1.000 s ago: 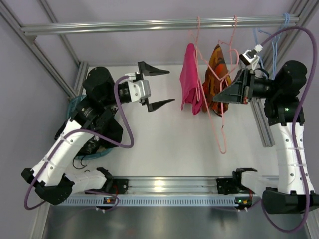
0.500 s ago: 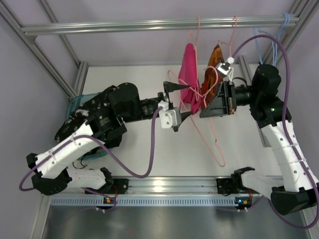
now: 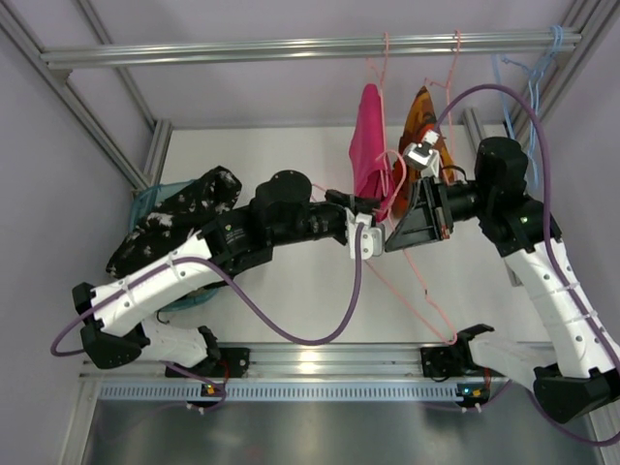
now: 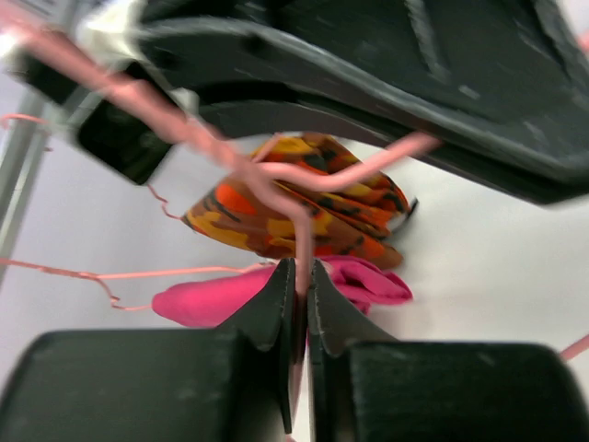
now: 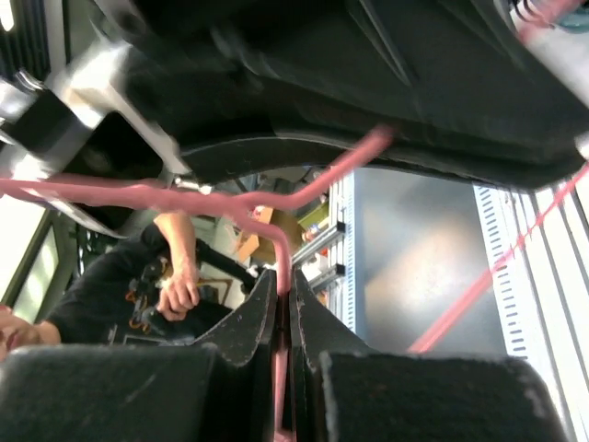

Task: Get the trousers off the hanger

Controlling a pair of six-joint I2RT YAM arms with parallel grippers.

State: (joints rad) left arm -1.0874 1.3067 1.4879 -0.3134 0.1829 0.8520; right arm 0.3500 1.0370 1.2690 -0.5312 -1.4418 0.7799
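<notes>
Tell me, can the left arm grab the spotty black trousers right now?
Probably not yet. The left gripper is shut on the pink hanger, stretched out mid-table, and the trousers lie back beside its arm. It would need to let go and fold back.

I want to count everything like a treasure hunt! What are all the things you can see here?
Trousers: one, black with white specks, left, on the basket.
Basket: one, teal, table's left edge.
Hanger: one, pale pink, held over the table.
Pink cloth: one, magenta, hanging from the rail.
Orange cloth: one, orange and black, hanging beside the pink cloth.
Blue hangers: count unclear, light blue, rail's right end.
Rail: one, silver, across the far side.
Table: one, white.
Person: one, dark top, background of the right wrist view.
Left pincer: one, black, shut on the hanger.
Right pincer: one, black, shut on the hanger.
</notes>
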